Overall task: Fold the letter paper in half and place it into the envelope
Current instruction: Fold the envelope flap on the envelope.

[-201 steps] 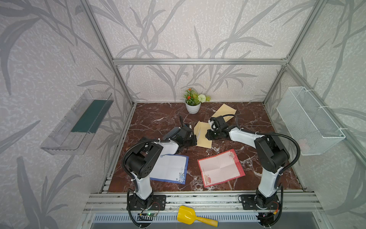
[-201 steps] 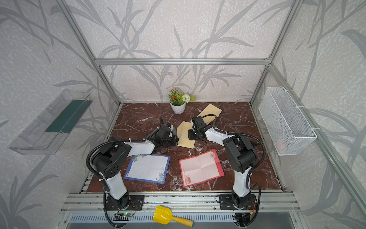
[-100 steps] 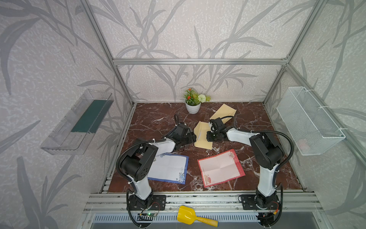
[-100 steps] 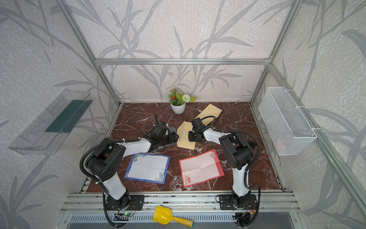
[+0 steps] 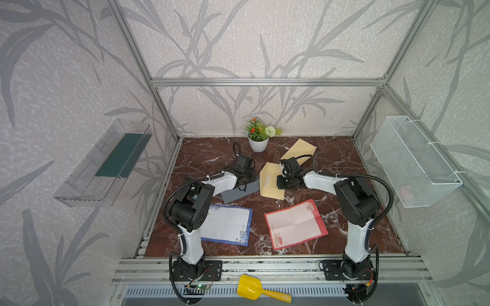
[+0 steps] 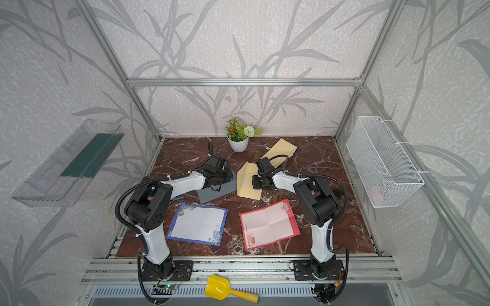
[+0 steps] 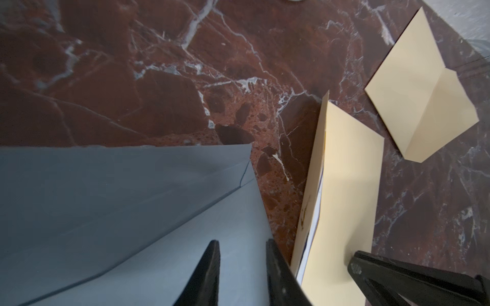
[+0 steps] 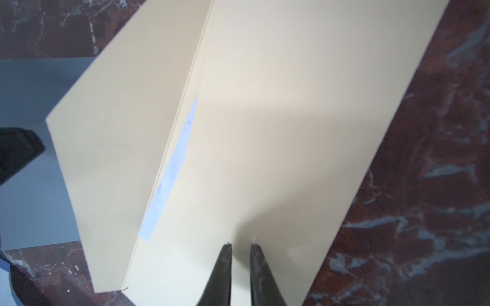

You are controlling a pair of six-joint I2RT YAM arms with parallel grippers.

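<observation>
Pressing its tips onto the cream envelope (image 5: 270, 185) at the middle of the tabletop (image 5: 209, 156), your right tool (image 8: 240, 245) stood narrow, with a slim gap between the fingers. The views did not let you tell whether they pinched the paper or only touched it. That envelope's flap stood raised, and a pale blue strip of paper (image 8: 172, 169) showed in its mouth, tucked between flap and body. Your left tool (image 7: 241, 243) hung over the grey envelope (image 7: 132, 201) beside it, fingers a little apart with nothing between them. Nearer you, the blue-bordered letter paper (image 5: 228, 225) and the red-bordered letter paper (image 5: 294, 225) lay flat, unfolded and creased, well apart from either arm's tip. Both carried printed ornament, and the red one had a small emblem at a corner, too small to read. A second cream envelope (image 5: 299, 151) lay near the back, by the potted plant (image 5: 258, 137).
</observation>
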